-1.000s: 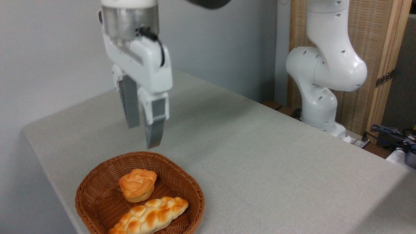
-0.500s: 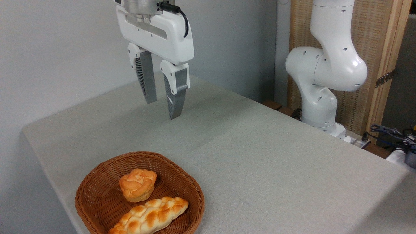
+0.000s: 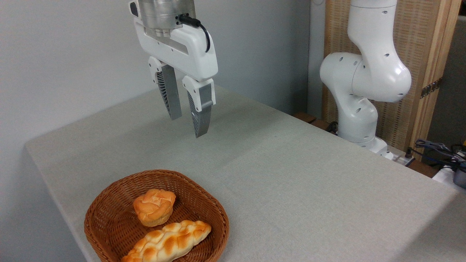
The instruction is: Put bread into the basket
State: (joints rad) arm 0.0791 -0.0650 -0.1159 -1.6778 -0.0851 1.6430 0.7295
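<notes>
The bread [image 3: 168, 241] lies inside the basket [image 3: 109, 196], along its near side, one pointed end reaching toward the right rim and the other running off the bottom of the view. Just behind it sits a small round bun [image 3: 154, 206], close to the loaf and maybe touching it. The basket stands at the near left corner of the table [image 3: 309, 189].

Up above, the gripper [image 3: 189, 125] hangs in the air well clear of the basket, over the table's far left part. Its two fingers point down with a plain gap between them, and nothing sits in that gap: parted and empty.

By the look of it the placing step is done; the loaf rests in the wicker and nothing grips it. What is in hand reads as the retreat after release. The next move calls for little: take the arm [image 3: 364, 76] up and away, keeping the fingers high enough not to clip the rim. The rest of the cloth shows no other loaf to fetch.
</notes>
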